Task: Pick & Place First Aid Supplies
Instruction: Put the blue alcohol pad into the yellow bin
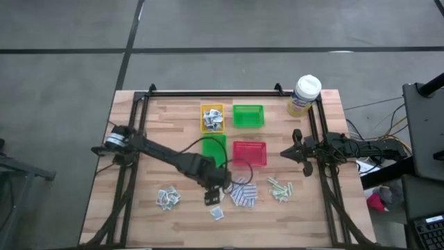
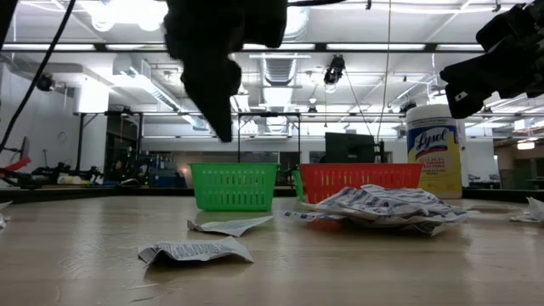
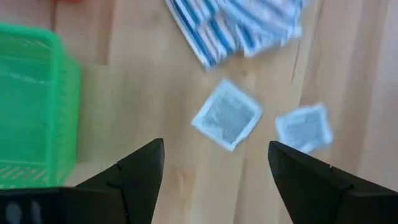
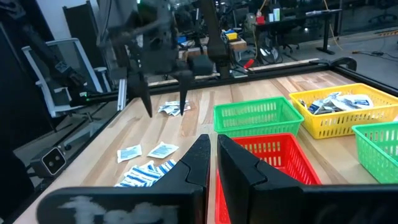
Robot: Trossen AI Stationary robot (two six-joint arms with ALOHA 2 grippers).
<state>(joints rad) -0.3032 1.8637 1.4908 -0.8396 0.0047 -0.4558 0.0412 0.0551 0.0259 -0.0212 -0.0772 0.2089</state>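
While the left claw [image 1: 216, 193] hangs with its fingers spread wide and empty above the middle of the worktop's [image 1: 139, 208] front half, two white-grey sachets lie flat just beneath it, clear of the blue-and-white pads [image 1: 243, 194] heaped beside them. The nearer sachet [image 3: 226, 114] sits between the fingertips, slightly off centre. A clean pick likely needs the claw centred on it, lowered straight, pinching one edge without catching the second sachet [image 3: 303, 127]. The right claw [image 1: 286, 153] waits clenched, holding nothing, at the right edge.
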